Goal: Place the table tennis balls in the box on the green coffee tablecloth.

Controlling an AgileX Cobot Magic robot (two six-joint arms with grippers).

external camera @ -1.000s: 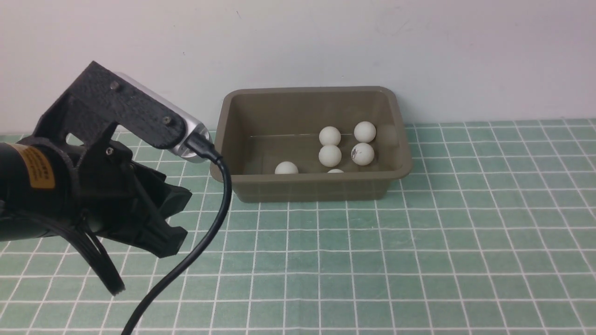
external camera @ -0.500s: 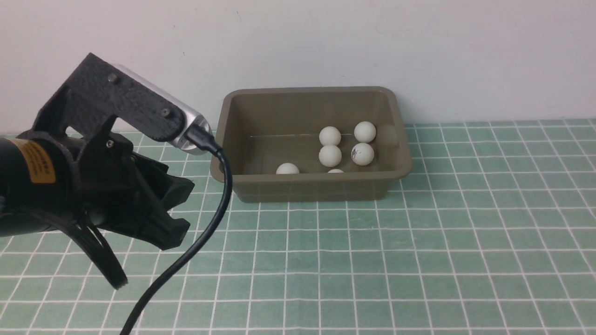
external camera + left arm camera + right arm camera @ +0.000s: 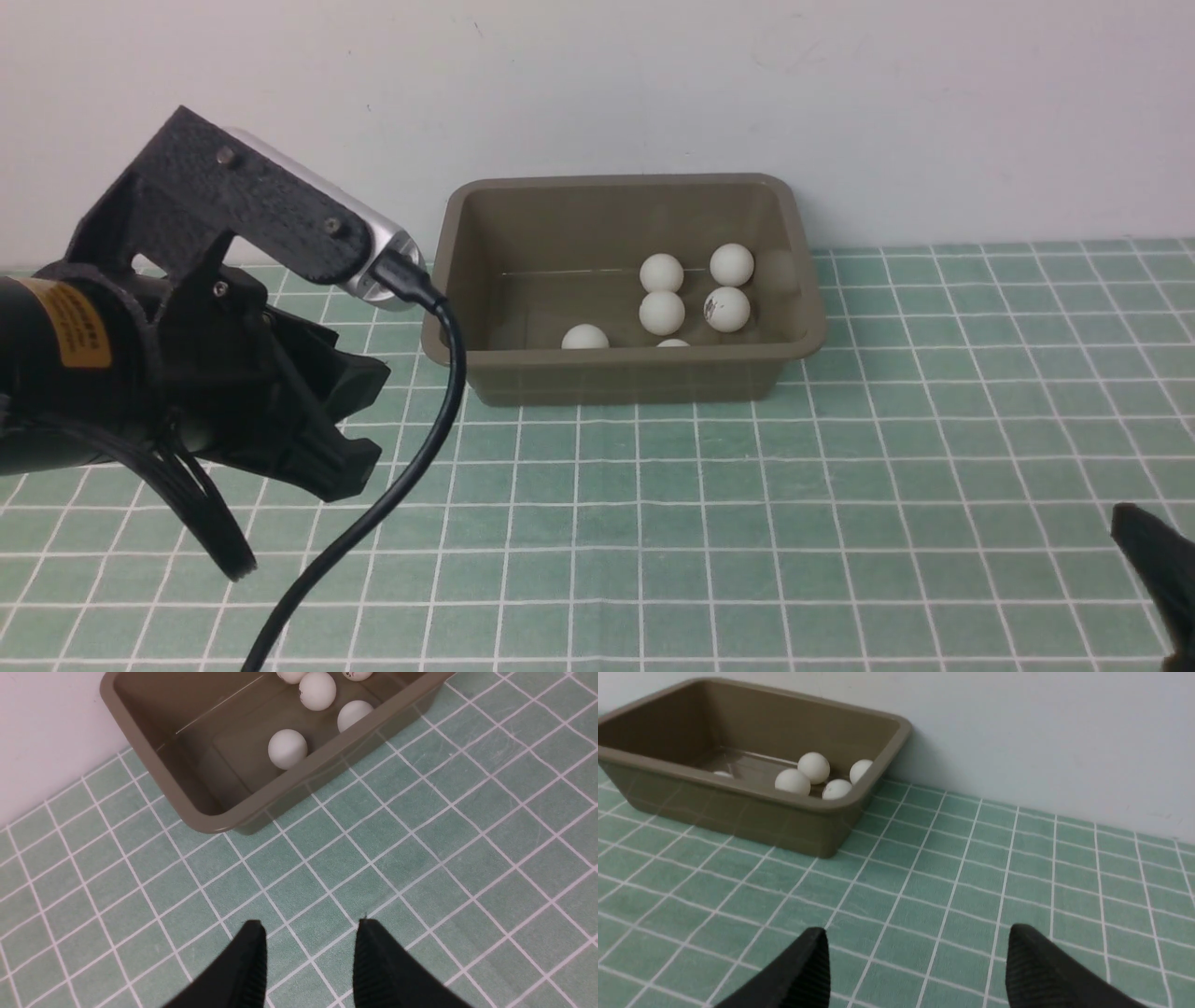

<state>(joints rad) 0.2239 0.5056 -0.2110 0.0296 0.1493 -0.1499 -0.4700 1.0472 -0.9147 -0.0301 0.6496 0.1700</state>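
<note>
Balls are what we track first: six table tennis balls [image 3: 662, 313] lie on the floor of the box [image 3: 624, 373], and the lone one near the box's front wall [image 3: 585, 337] has rolled a little to the right over the last second, so it looks freshly dropped and still settling. A dark tip of the right gripper [image 3: 1158, 560] has also come into the front view's lower right corner, where nothing showed a moment ago. We see no ball left on the green coffee tablecloth [image 3: 840, 523], so we judge the task essentially finished, with the left arm holding still and the right one coming down.

The left gripper [image 3: 310, 952] hangs over bare cloth to the left of the box and nearer the robot, its fingers a modest gap apart and holding nothing; the nearest ball [image 3: 288, 749] sits inside the box, well apart from it, behind the box's front wall. The right gripper [image 3: 915, 966] stands wide apart and empty, high over the cloth, with the box [image 3: 738, 807] and its balls well ahead of it.
</note>
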